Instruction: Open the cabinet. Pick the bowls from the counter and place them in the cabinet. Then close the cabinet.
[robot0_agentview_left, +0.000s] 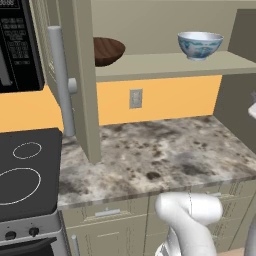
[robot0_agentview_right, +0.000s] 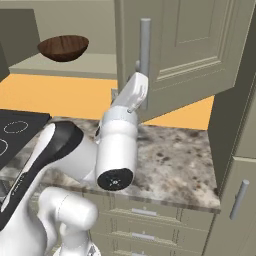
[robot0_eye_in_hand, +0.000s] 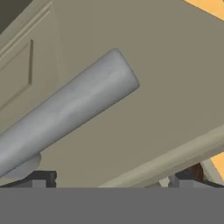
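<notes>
Speckled marble counter (robot0_agentview_left: 165, 150) ran from the black stove top (robot0_agentview_left: 25, 175) on the left to the right-hand wall. Above it, the cabinet (robot0_agentview_right: 200, 50) stood open, both bowls on its shelf (robot0_agentview_left: 170, 65): the dark-brown wooden bowl (robot0_agentview_left: 107, 50) toward the shelf's left end, partly behind the left door (robot0_agentview_left: 85, 80), the white and blue bowl (robot0_agentview_left: 200, 45) near its right front edge. Farther right, the gripper (robot0_eye_in_hand: 111, 179) hovered at the right door's bar handle (robot0_eye_in_hand: 65, 109), fingers (robot0_eye_in_hand: 41, 178) spread wide, gripping nothing.
</notes>
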